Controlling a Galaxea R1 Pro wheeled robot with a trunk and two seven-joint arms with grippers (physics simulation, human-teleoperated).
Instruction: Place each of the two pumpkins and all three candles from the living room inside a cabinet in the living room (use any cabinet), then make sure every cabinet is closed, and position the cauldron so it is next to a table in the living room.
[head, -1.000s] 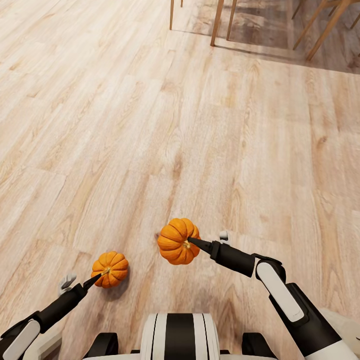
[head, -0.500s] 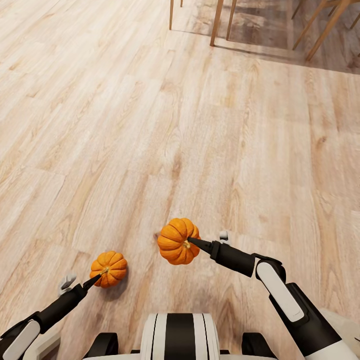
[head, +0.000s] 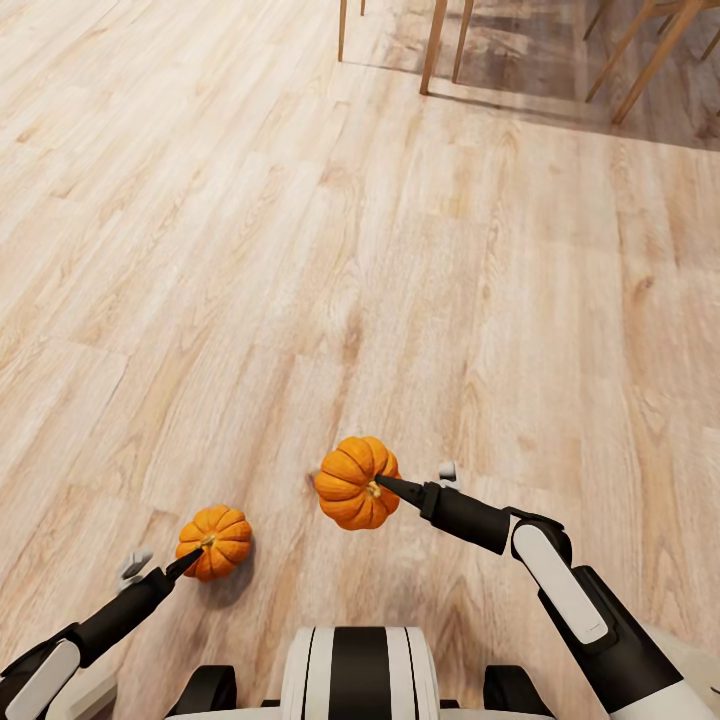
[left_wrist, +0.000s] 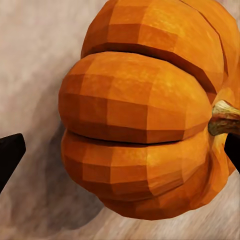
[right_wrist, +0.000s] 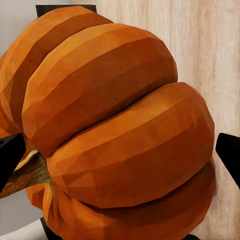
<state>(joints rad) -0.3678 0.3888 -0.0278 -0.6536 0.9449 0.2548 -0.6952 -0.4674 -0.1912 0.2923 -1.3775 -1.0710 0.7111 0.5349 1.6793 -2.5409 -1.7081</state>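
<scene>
While the right gripper clamps one, two pumpkins: left (head: 214, 542), right (head: 356, 483).

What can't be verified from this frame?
- Head view: left pumpkin hides one left claw tip; grip unclear.
- Head view: right pumpkin covers one right claw tip.
- Head view: wooden legs cut off by the top edge; furniture unidentifiable.

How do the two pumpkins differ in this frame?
The left tool's pumpkin looks smaller in the head view than the right tool's pumpkin. It appears lower, with a shadow close beside it, while the right one seems carried higher. Both are orange and ribbed; only the right one is held at the stem end by a tool.
</scene>
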